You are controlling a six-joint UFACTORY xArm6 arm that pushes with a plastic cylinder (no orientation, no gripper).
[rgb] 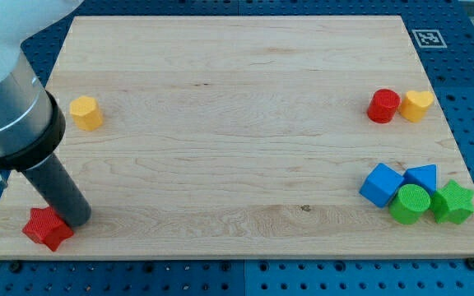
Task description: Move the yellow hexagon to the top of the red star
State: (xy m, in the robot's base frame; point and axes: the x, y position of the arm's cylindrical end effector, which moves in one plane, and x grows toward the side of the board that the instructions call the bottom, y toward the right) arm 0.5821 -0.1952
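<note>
- The yellow hexagon [85,113] sits near the board's left edge, well apart from the red star [47,228], which lies in the bottom-left corner of the wooden board [237,115].
- From the star, the hexagon is at about 1 o'clock, with bare wood between them; I judge the task not yet done, since the hexagon has to end just above the star.
- My tip [76,219] rests at about 2 o'clock from the star, just beside it and possibly touching; I cannot tell which.
- The tool is a plain rod with nothing to spread or pinch; it holds nothing.
- The tip is at about 6 o'clock from the hexagon, the wrong side for pushing it down; it likely must go round to 12 o'clock of the hexagon first.
- At the view's right, a red cylinder [383,106] touches a yellow heart [417,105]; lower down cluster a blue cube [382,184], another blue block [422,177], a green cylinder [411,203] and a green star [453,202].
</note>
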